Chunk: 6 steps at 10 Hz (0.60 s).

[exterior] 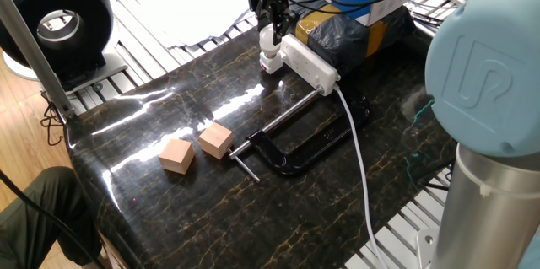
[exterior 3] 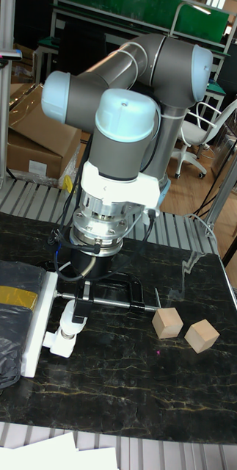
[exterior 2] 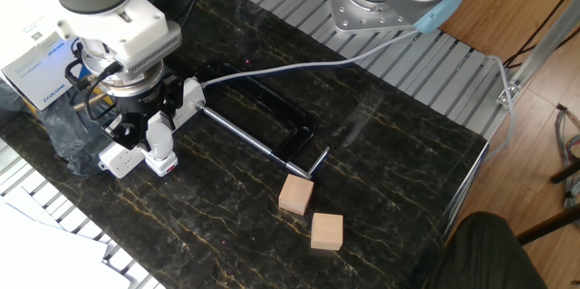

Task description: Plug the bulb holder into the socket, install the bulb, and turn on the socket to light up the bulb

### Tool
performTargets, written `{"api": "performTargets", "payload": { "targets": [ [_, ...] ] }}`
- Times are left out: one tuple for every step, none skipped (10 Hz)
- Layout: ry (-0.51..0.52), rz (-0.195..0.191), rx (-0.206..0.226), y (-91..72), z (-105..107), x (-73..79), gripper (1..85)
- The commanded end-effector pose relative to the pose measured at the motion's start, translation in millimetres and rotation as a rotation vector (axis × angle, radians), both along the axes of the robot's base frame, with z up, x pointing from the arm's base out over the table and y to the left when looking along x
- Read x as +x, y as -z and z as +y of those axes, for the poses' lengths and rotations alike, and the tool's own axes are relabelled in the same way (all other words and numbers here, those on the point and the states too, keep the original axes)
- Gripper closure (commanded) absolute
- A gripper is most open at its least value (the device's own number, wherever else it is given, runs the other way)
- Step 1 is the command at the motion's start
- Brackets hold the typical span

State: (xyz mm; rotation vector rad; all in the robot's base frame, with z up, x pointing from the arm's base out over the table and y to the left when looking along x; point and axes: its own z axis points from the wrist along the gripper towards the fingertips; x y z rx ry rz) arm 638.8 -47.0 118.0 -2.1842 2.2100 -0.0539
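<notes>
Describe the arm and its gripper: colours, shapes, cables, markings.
The arm has thick dark grey tubular links and rounded pale blue joint caps, one embossed with a UR logo. A white collar and ribbed silver wrist flange sit above the small black two-finger gripper. Black cables loop around the wrist.

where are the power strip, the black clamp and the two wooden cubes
power strip (exterior: 314, 64), one fixed view, on its top face
black clamp (exterior: 297, 158), one fixed view, on its curved frame
left wooden cube (exterior: 176, 155), one fixed view, top face
right wooden cube (exterior: 216, 140), one fixed view, top face
</notes>
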Motion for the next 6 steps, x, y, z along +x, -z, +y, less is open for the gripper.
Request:
{"api": "performTargets", "payload": {
  "targets": [
    [0.024,-0.003,0.01,-2.1,3.3,1.8,84.7],
    [0.029,-0.003,0.01,-2.1,3.3,1.8,84.7],
    [0.036,-0.003,0.01,-2.0,3.3,1.8,84.7],
    [0.049,-0.001,0.013,-2.0,3.7,1.4,84.7],
    [0.058,0.001,0.016,-1.8,4.9,1.1,84.7],
    [0.064,0.002,0.016,-1.2,5.4,1.0,84.7]
  ]
}}
